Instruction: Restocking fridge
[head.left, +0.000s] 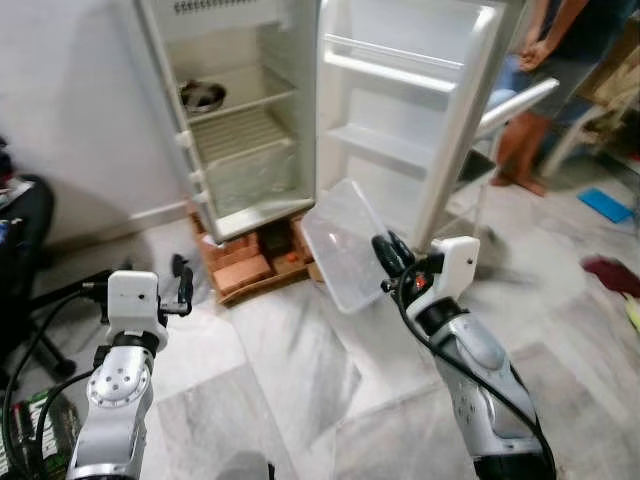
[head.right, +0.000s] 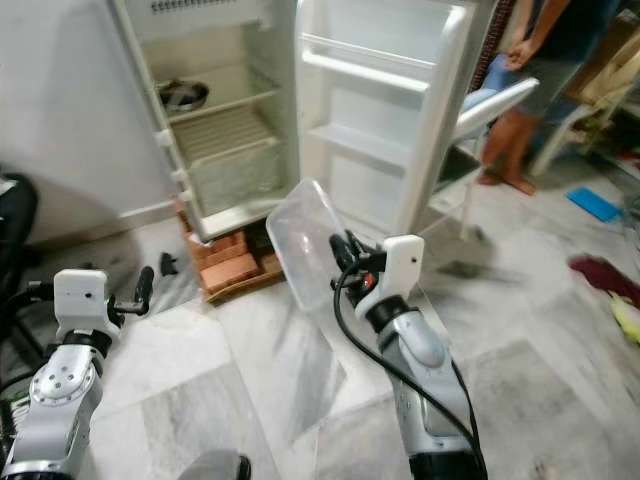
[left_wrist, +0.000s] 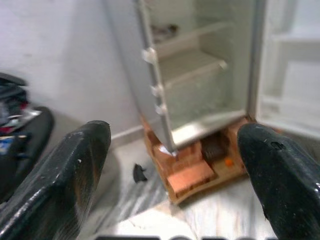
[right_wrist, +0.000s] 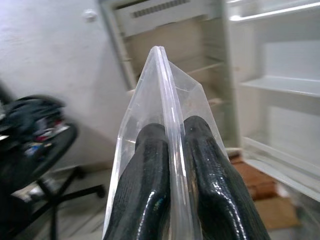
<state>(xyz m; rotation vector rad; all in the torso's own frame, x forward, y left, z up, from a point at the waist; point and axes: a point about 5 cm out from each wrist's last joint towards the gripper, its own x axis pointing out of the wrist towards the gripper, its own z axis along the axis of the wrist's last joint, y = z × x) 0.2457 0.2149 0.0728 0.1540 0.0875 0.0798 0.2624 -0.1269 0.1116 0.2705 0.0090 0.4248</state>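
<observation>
An open white fridge (head.left: 240, 120) stands on bricks (head.left: 245, 265), its top cut off; a dim metal bowl (head.left: 203, 96) sits on a shelf. In front of the fridge, the right end effector (head.left: 385, 262) clamps a clear plastic tray (head.left: 343, 243). The left end effector (head.left: 182, 285), fingers apart, holds nothing.

1. Floor (head.left: 300, 400): pale grey marble tiles.
2. Bricks (head.left: 245, 268): stacked on the floor, carrying the open fridge (head.left: 240, 110).
3. Small black item (head.right: 168, 264): on the floor beside the bricks' left edge; identity unclear.
4. Fridge shelf (head.left: 240, 95): holds a metal bowl (head.left: 202, 96) toward its left end.
5. Blue item (head.left: 605, 205): flat on the floor, far right.
</observation>
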